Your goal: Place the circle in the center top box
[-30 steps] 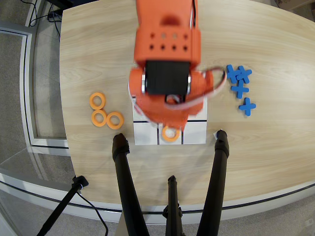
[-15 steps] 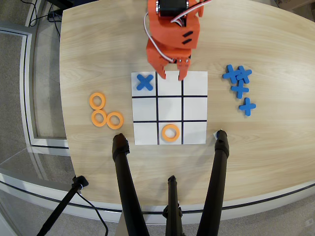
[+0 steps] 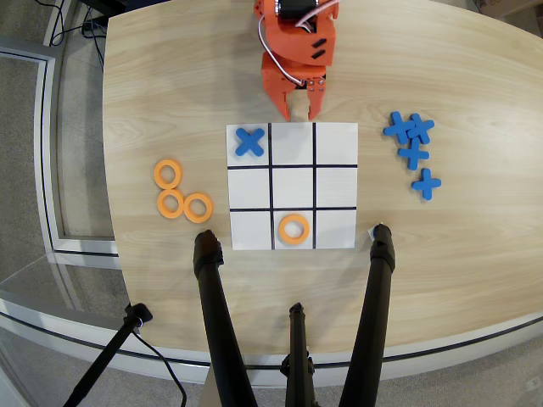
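Observation:
In the overhead view an orange circle [image 3: 293, 240] lies flat inside the center top box [image 3: 277, 244], the middle cell of the paper grid's row nearest the bottom of the picture, opposite the row with the blue X [image 3: 249, 142]. The ring sits within the black lines and nothing touches it. My orange gripper [image 3: 298, 110] hovers above the bare wood just beyond the grid's far edge. Its jaws stand a little apart and hold nothing.
Three more orange rings [image 3: 171, 203] lie on the wood left of the grid. Several blue crosses [image 3: 411, 144] are heaped to the right. Black stand legs [image 3: 212, 322] rise from the table's near edge, flanking the grid's lower corners.
The arm has pulled back from over the grid toward the top of the picture, uncovering the whole grid. The ring stays in its cell, and the jaws are as far apart as before.

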Robot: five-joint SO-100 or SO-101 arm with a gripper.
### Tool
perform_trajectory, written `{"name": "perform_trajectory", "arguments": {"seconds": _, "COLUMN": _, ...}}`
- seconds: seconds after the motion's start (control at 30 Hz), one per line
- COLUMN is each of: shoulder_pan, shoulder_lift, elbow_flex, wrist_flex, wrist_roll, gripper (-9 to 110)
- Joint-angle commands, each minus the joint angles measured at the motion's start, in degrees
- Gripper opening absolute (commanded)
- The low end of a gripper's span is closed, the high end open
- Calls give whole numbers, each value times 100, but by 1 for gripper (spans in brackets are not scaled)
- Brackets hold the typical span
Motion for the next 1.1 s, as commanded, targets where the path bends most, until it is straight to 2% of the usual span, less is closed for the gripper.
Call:
{"name": "perform_trajectory", "arguments": {"seconds": 0.0, "shoulder_pan": -18, "shoulder_lift": 308, "elbow_flex": 308, "wrist_flex": 220, "wrist_roll": -62, "gripper": 13}}
{"name": "perform_trajectory", "arguments": {"seconds": 0.23, "shoulder_pan": -141, "shoulder_lift": 721, "elbow_flex": 378, "wrist_flex": 800, "wrist_roll": -88, "gripper": 12}}
{"name": "perform_trajectory", "arguments": {"seconds": 0.4, "shoulder_pan": -211, "shoulder_lift": 721, "elbow_flex": 378, "wrist_flex": 1090, "wrist_roll": -97, "gripper": 0}}
{"name": "perform_trajectory", "arguments": {"seconds": 0.83, "shoulder_pan": -387, "shoulder_lift": 721, "elbow_flex": 378, "wrist_flex": 1600, "wrist_roll": -62, "gripper": 0}}
{"name": "perform_trajectory", "arguments": {"seconds": 0.9, "shoulder_pan": -167, "shoulder_lift": 721, "elbow_flex": 378, "wrist_flex": 1600, "wrist_roll": -53, "gripper": 0}}
{"name": "perform_trajectory", "arguments": {"seconds": 1.07, "shoulder_pan": 1389, "shoulder_lift": 721, "elbow_flex": 378, "wrist_flex": 1529, "wrist_roll": -44, "gripper": 0}}
